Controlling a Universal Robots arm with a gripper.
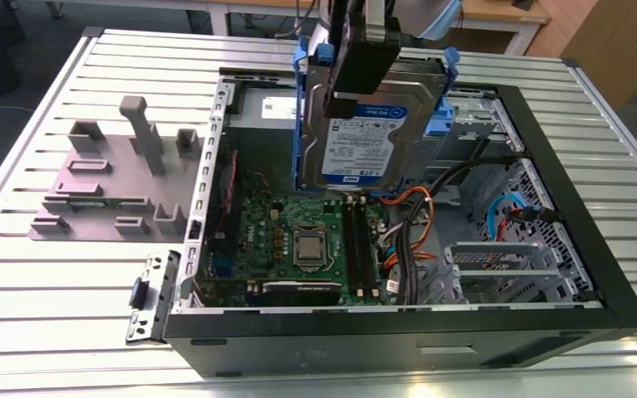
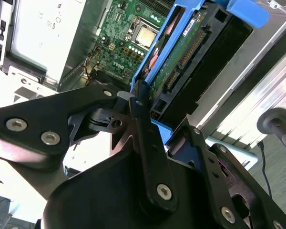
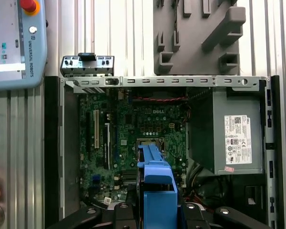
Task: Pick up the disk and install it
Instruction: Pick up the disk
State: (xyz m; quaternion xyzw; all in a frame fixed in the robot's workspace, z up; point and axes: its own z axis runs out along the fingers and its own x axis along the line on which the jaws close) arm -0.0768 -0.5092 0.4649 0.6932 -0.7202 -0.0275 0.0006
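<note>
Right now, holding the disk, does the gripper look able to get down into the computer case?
Probably yes: the gripper is shut on the disk above the computer case, whose side is open, with the motherboard bare below. Orange cables beside it might snag.

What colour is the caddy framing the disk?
Blue; the caddy around the disk shows best in the exterior view.

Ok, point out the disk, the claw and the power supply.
disk [image 1: 368, 145], exterior view, on its label.
claw [image 1: 344, 101], exterior view, between its fingertips, shut on the disk.
power supply [image 3: 209, 133], first wrist view, on its grey casing.
</note>
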